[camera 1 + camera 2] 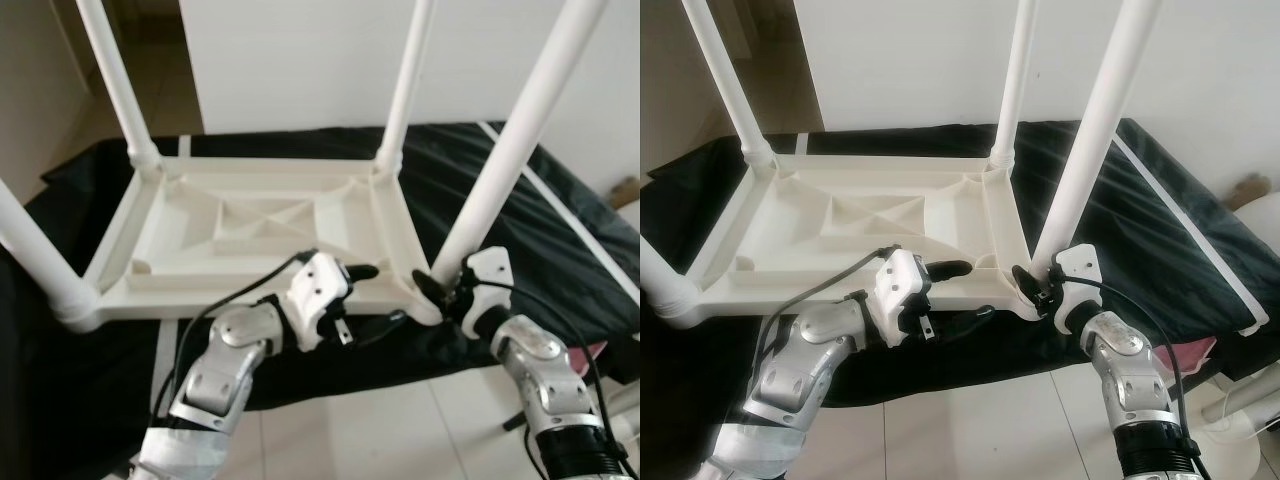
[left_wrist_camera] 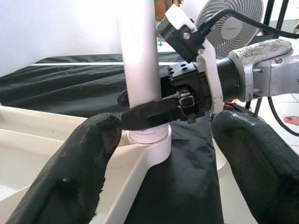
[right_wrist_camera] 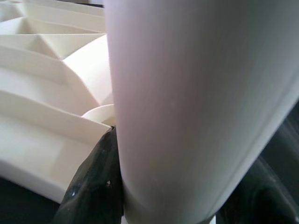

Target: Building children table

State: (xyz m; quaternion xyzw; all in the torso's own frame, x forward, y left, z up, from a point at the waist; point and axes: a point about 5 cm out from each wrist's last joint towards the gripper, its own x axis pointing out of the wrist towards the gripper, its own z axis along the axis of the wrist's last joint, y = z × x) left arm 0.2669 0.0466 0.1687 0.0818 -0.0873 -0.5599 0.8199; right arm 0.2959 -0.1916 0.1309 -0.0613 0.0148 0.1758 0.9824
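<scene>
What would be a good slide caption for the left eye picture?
Right gripper clamps the near-right leg of an upturned white children's table on black cloth; left gripper hovers open.

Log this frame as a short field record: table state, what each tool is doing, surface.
table: white plastic tabletop lying upside down, four white legs pointing up
surface: black cloth over a low platform
right tool: right tool shut on near-right leg just above its corner socket
left tool: left tool open, fingers apart, hovering at the tabletop's near edge, aimed at the same leg
floor: pale tiles
</scene>
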